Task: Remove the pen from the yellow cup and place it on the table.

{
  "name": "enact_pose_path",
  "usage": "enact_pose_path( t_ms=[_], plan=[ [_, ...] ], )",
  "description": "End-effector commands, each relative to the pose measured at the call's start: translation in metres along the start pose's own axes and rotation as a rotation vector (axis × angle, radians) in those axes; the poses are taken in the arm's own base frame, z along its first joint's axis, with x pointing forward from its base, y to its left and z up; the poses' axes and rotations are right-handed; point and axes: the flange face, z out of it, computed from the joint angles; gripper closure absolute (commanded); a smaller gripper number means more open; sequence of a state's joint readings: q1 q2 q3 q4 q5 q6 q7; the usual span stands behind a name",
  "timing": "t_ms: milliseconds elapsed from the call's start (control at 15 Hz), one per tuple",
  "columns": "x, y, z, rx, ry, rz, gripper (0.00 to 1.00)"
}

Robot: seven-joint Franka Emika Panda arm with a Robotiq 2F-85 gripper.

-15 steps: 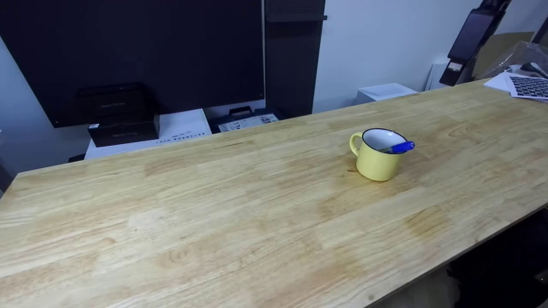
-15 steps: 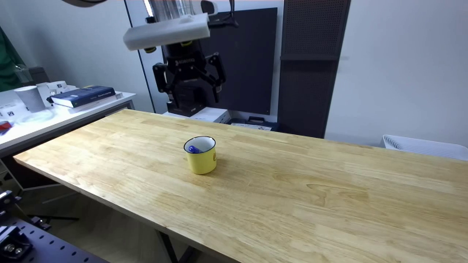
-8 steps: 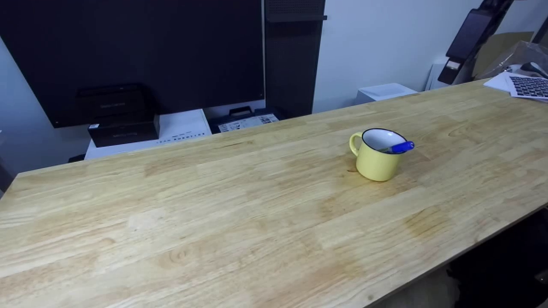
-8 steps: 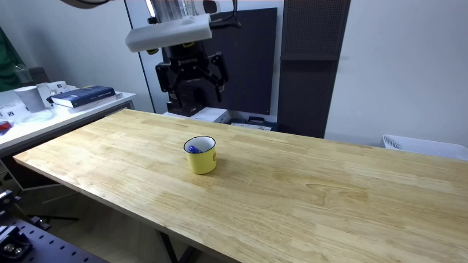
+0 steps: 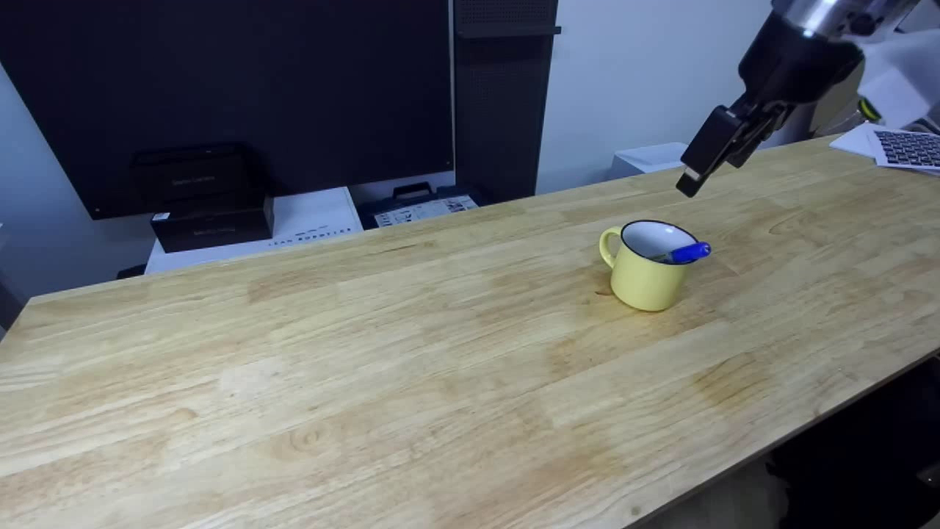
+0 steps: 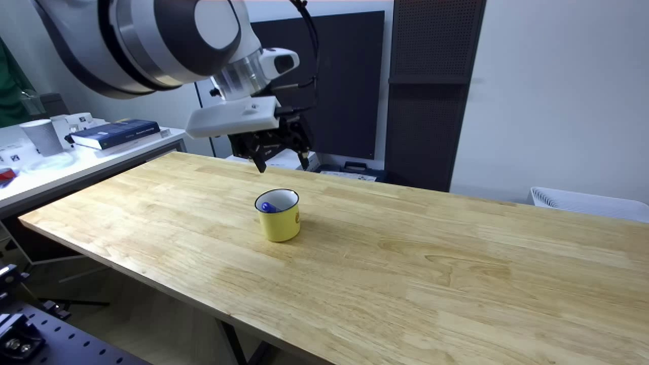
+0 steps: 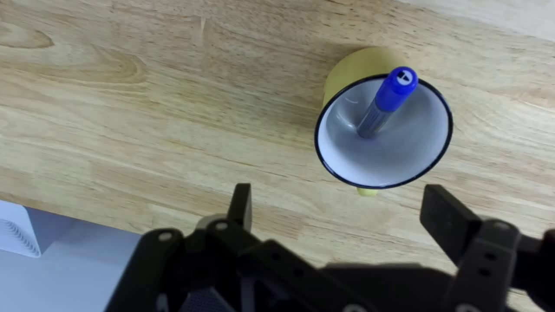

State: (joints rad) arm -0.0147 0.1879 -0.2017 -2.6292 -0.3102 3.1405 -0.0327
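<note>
The yellow cup stands upright on the wooden table; it also shows in an exterior view and in the wrist view. The blue pen leans inside it, its blue cap sticking up over the rim, as the wrist view shows. In an exterior view only the cap end shows. My gripper is open and empty, above the table and higher than the cup. In the wrist view the gripper has its fingertips wide apart, just short of the cup's handle side.
A keyboard lies at the table's far end. A side desk holds a blue book and a grey cup. A black box and a white bin stand behind the table's back edge.
My arm has come down and closer to the cup, tilting on the way. The gripper stays open. The cup and pen have not moved.
</note>
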Motion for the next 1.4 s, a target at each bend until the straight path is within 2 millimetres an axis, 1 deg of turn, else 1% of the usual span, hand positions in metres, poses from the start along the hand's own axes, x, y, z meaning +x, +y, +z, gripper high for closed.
enact_pose_path(
  t_ms=[0, 267, 400, 533, 667, 733, 800, 1000, 1200, 1333],
  plan=[
    [-0.001, -0.012, 0.026, -0.010, -0.003, 0.047, 0.00],
    [-0.019, -0.043, 0.051, 0.021, -0.074, 0.025, 0.00],
    [-0.022, -0.056, 0.059, 0.032, -0.092, 0.025, 0.00],
    [-0.021, -0.063, 0.064, 0.040, -0.101, 0.033, 0.00],
    [-0.020, -0.067, 0.067, 0.044, -0.102, 0.040, 0.00],
    [-0.019, -0.067, 0.067, 0.046, -0.097, 0.042, 0.25],
    [-0.018, -0.066, 0.066, 0.046, -0.092, 0.041, 0.26],
    [-0.015, -0.065, 0.062, 0.046, -0.073, 0.045, 0.47],
    [-0.017, -0.062, 0.054, 0.047, -0.056, 0.057, 0.69],
    [-0.019, -0.060, 0.048, 0.046, -0.038, 0.065, 0.81]
  ],
)
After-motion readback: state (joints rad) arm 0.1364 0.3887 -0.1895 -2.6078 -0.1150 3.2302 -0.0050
